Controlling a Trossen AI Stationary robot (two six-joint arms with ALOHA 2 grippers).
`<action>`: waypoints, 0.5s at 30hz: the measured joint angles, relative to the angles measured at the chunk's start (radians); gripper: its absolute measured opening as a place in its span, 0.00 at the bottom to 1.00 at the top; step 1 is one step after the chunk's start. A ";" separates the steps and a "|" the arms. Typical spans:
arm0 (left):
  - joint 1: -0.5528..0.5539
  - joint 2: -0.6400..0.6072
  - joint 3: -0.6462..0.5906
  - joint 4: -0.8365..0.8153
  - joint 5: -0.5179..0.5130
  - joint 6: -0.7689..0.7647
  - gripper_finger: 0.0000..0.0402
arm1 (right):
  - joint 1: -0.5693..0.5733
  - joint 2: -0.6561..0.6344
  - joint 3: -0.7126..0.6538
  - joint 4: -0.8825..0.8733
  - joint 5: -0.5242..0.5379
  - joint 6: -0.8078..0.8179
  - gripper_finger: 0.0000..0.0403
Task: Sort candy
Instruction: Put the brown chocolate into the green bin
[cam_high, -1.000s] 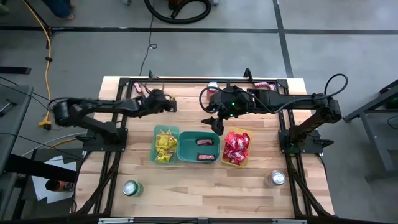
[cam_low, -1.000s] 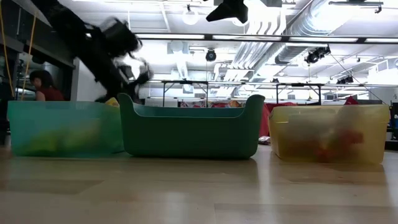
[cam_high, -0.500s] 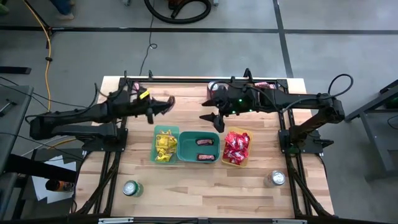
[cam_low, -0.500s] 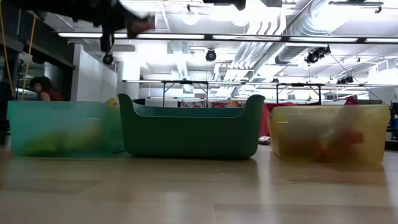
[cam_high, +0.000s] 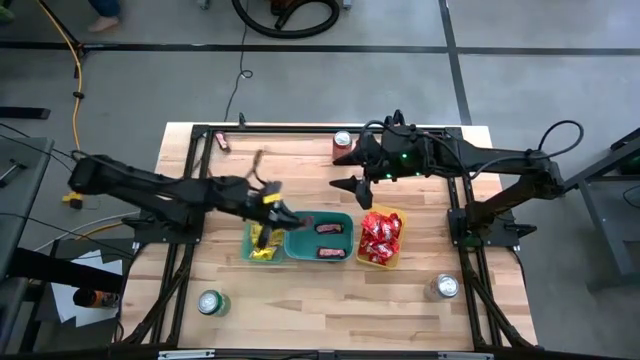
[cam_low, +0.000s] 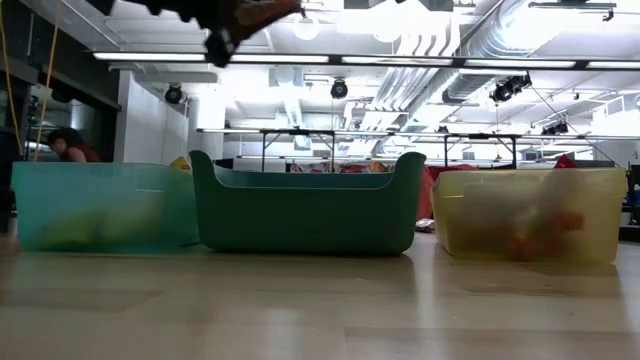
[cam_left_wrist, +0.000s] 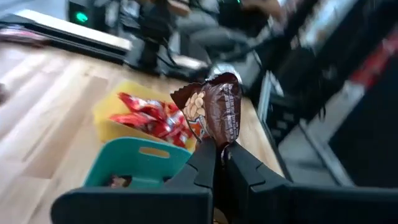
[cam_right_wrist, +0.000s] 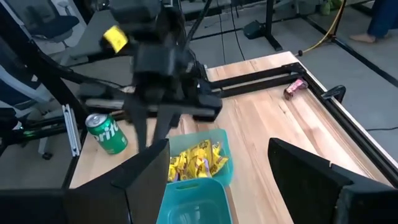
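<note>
Overhead, left tool (cam_left_wrist: 219, 151) pinching brown candy bar (cam_left_wrist: 214, 114), above teal bin (cam_high: 320, 238), right tool (cam_right_wrist: 242, 180) spread.

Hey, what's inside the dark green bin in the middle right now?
Two dark brown bars lie in the middle bin. The left gripper, shut on another brown bar, covers the bin's left edge, hiding anything there.

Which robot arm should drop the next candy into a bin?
The left: its pincer already grips a brown candy bar above the teal bin. The right pincer is open and empty.
</note>
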 joint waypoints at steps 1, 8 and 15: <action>-0.004 0.032 0.016 -0.005 0.012 0.025 0.00 | 0.000 -0.003 0.000 -0.014 0.000 0.000 0.66; 0.012 0.201 0.141 -0.106 0.013 0.115 0.08 | 0.000 -0.016 0.000 -0.067 -0.001 0.005 0.66; 0.020 0.237 0.243 -0.298 0.011 0.168 0.27 | 0.000 -0.021 0.000 -0.120 -0.001 0.007 0.66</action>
